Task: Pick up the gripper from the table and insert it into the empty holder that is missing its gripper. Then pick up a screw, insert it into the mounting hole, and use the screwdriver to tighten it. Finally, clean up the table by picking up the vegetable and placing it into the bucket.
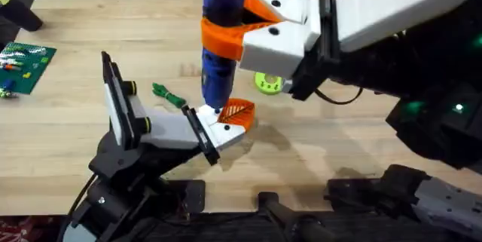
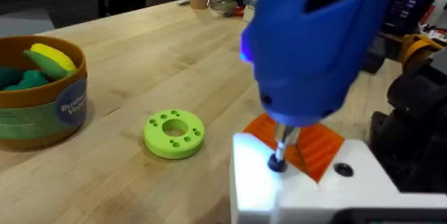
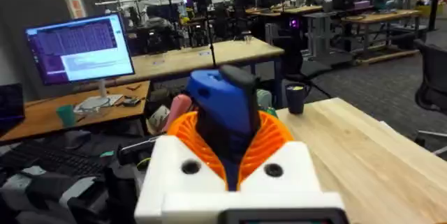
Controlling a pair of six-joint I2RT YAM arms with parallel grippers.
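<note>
Overhead, left to right: green circuit board (image 1: 24, 66) at the table's (image 1: 361, 159) left edge, well clear of the work. Left arm's holder (image 1: 218, 131) points toward table centre; the left gripper is clenched. Green vegetable (image 1: 169, 95) lies on the wood just left of the holder's tip. The small orange ribbed gripper (image 1: 238, 111) sits in the holder. Screwdriver (image 1: 223, 31) stands upright over the holder, bit down on the white block, and hides the table behind it. Right gripper (image 1: 248, 27) is clenched around the blue screwdriver body with orange pads. Green disc (image 1: 267, 83) lies just right of the screwdriver, partly behind the right arm.

Left wrist view adds the bit tip touching the mounting hole (image 2: 278, 163), plus a bucket (image 2: 43, 105) holding yellow and green toy food.
</note>
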